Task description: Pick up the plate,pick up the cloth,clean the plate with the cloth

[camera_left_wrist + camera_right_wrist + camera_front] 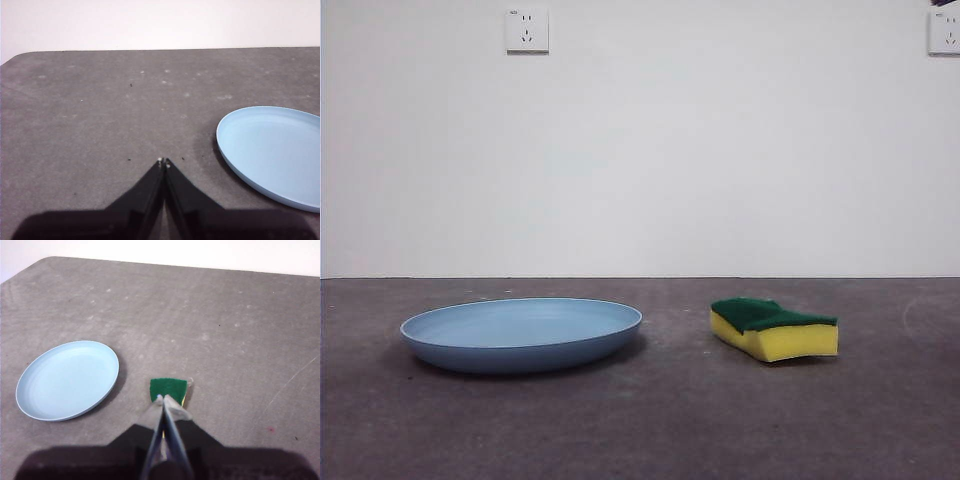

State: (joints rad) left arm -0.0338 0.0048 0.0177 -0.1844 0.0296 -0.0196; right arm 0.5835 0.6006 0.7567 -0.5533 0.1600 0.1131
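**Plate and sponge lie apart on grey table, both grippers closed and empty**

Nearest the front camera is the table, a dark grey, matte, faintly mottled surface with pale specks and fine scratches. On it, at about 8 o'clock from the picture's centre, sits the plate: wide, round, very shallow, light blue, smooth and matte, with a thin raised rim and a soft shadow under its edge. It lies flat. At about 4 o'clock from centre rests the cloth, a small block of thick yellow foam with a dark green, rough scouring layer facing up; its outline is slightly wavy. Plate and cloth are well apart, with bare table between them.

Behind them rises a plain white wall bearing a white socket near 11 o'clock and another socket at the upper right corner.

From the wrist cameras, the left gripper hangs above bare table with its black jaws pressed together, holding nothing; the plate lies off to one side of it. The right gripper is likewise closed and empty, its tips over the cloth's near edge.
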